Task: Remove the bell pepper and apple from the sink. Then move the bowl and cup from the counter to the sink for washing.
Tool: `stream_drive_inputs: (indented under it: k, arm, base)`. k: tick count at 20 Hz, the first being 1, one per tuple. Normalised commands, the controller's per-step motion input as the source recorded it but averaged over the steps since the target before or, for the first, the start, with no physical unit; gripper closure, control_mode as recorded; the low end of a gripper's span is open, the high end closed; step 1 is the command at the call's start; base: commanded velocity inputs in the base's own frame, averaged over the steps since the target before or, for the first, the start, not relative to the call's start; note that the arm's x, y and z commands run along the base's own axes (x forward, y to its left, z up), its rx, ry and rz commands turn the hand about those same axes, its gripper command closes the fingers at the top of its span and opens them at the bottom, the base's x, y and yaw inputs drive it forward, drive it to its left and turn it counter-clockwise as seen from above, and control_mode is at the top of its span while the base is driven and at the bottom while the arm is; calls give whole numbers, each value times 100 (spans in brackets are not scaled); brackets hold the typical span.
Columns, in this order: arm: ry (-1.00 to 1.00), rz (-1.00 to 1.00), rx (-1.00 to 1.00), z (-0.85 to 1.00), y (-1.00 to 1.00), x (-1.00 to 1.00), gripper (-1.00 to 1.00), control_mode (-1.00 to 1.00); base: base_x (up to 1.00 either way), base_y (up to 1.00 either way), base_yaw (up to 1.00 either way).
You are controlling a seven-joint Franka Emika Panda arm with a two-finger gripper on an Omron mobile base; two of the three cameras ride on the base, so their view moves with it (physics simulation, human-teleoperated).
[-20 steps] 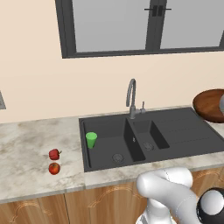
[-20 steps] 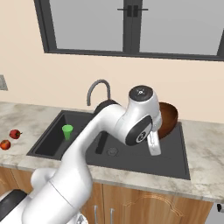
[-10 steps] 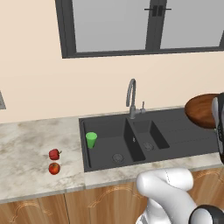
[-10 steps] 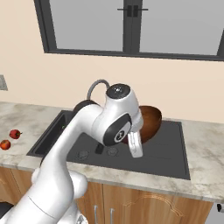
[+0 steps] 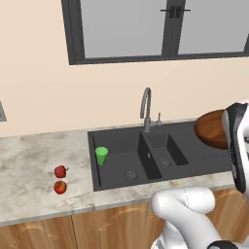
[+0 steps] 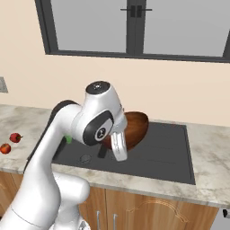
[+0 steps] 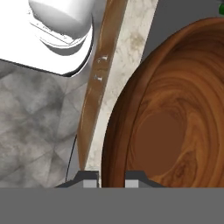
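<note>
I carry the wooden bowl point(image 6: 130, 130) above the sink's point(image 6: 170, 155) drainboard, my gripper point(image 7: 111, 177) pinched narrowly on its rim, a stiff, smooth, wide load I judge prone to swing, best held by that thin lip.

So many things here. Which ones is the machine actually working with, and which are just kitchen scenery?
Part of the job:
- bowl, carried tilted over the sink, its rim between the fingers of the tool
- cup, standing in the large basin
- bell pepper and apple, side by side on the counter

Just scenery:
- faucet
- window
- cabinet fronts
</note>
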Motion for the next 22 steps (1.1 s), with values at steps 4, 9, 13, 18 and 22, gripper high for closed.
stream_drive_inputs:
  k: [4, 9, 13, 18, 22]
  arm:
    - [5, 5, 1, 7, 47, -23, 100, -100]
    - [4, 3, 0, 7, 50, -21, 100, -100]
    - [5, 2, 1, 6, 52, -18, 100, -100]
    - [5, 0, 1, 6, 55, -16, 100, -100]
    - [4, 0, 2, 6, 57, -15, 100, -100]
  base:
    - [0, 0, 0]
    - [0, 0, 0]
    - [0, 0, 0]
    - [0, 0, 0]
    - [0, 0, 0]
